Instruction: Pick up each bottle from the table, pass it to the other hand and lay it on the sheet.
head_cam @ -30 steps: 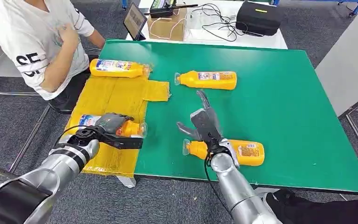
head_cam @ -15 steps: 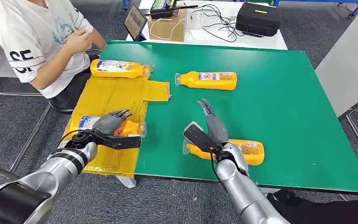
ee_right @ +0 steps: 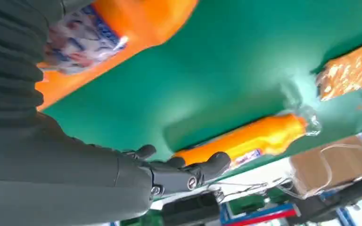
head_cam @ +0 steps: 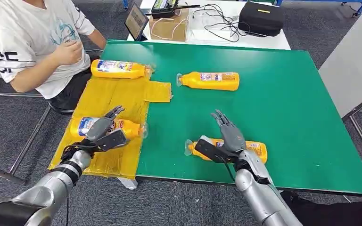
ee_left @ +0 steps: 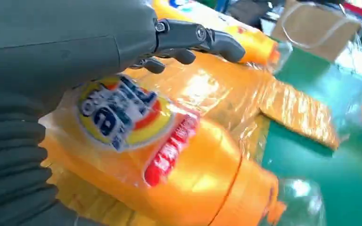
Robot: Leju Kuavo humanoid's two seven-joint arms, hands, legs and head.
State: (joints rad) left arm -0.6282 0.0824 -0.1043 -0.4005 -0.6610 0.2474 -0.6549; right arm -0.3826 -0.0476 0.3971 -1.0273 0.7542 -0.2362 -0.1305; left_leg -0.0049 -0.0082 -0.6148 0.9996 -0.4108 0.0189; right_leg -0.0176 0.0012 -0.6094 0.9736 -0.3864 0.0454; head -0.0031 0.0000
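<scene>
Two orange bottles lie on the yellow sheet (head_cam: 118,96): one at its far end (head_cam: 119,68), one at its near end (head_cam: 131,128). My left hand (head_cam: 101,132) hovers just over the near one with fingers spread, holding nothing; the left wrist view has that bottle (ee_left: 169,160) lying under the straight fingers (ee_left: 202,40). A third bottle (head_cam: 257,150) lies near the green table's front edge. My right hand (head_cam: 226,139) is open above it, thumb out to the side. A fourth bottle (head_cam: 209,80) lies mid-table, also seen in the right wrist view (ee_right: 254,139).
A person in a white shirt (head_cam: 37,47) sits at the table's far left corner beside the sheet. Behind the green table (head_cam: 287,94) stand a tablet (head_cam: 135,20), a cardboard box (head_cam: 169,26) and a black case (head_cam: 261,18). A white surface (head_cam: 353,66) borders the right.
My left hand has let go of the near bottle on the sheet, opened and drawn back slightly. My right hand has moved right and down over the front bottle.
</scene>
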